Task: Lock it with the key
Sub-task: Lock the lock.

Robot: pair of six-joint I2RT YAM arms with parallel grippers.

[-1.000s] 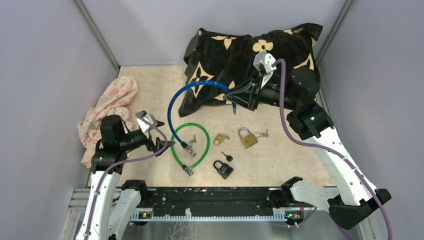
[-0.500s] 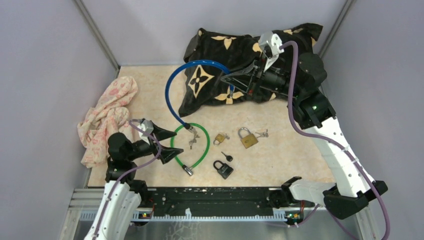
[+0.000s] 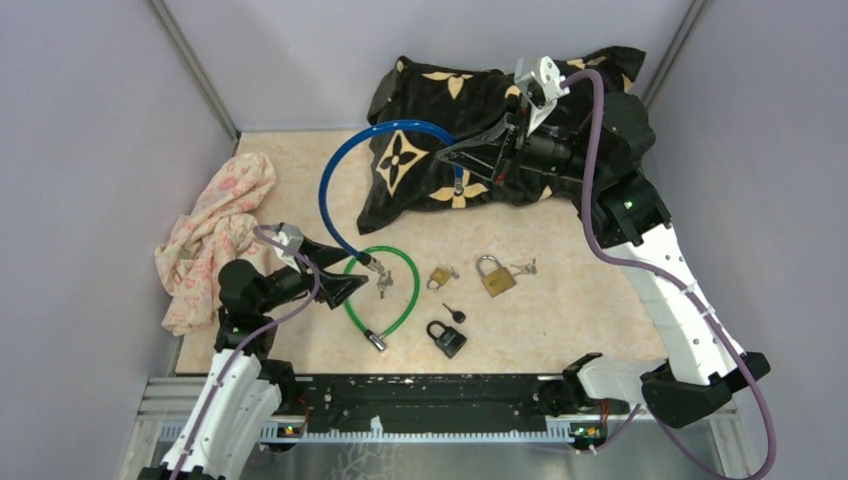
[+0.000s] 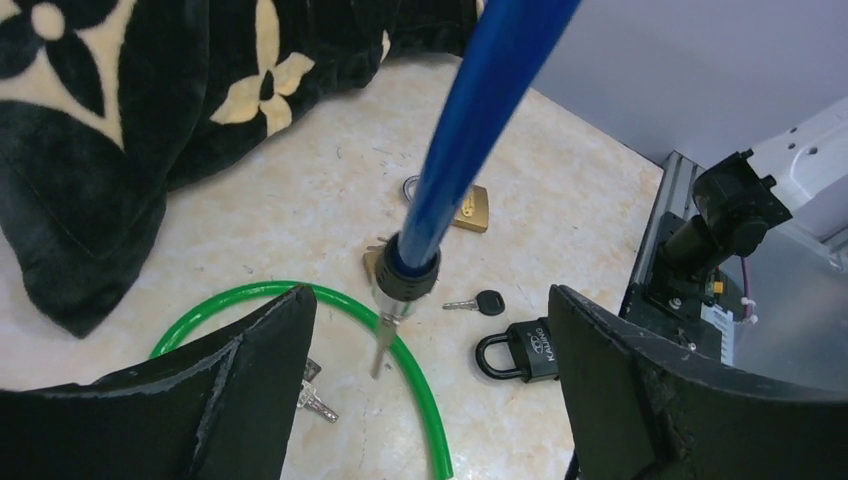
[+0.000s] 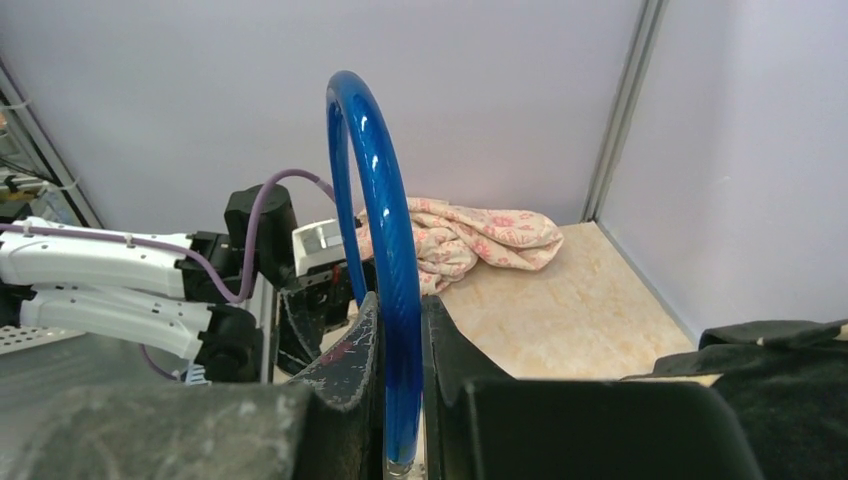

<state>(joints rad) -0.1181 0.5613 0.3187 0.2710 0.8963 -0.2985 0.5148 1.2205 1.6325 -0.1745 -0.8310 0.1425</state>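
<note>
Where legible, "KALING" on black padlock (image 4: 532,347).

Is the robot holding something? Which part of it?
The right gripper pinches the blue cable lock by its cable, near one end. The left gripper is open, holding nothing.

Blue cable (image 4: 470,130) end hangs in left pincer (image 4: 430,300) gap; green cable loop (image 4: 428,410) beneath.

We saw bright, even light from overhead, leaving only faint, soft shadows on the table (image 3: 570,310). A white glare streaked the blue cable (image 5: 385,230). In both wrist views the near fingers (image 4: 650,400) looked soft, while the overhead view was sharp throughout.
</note>
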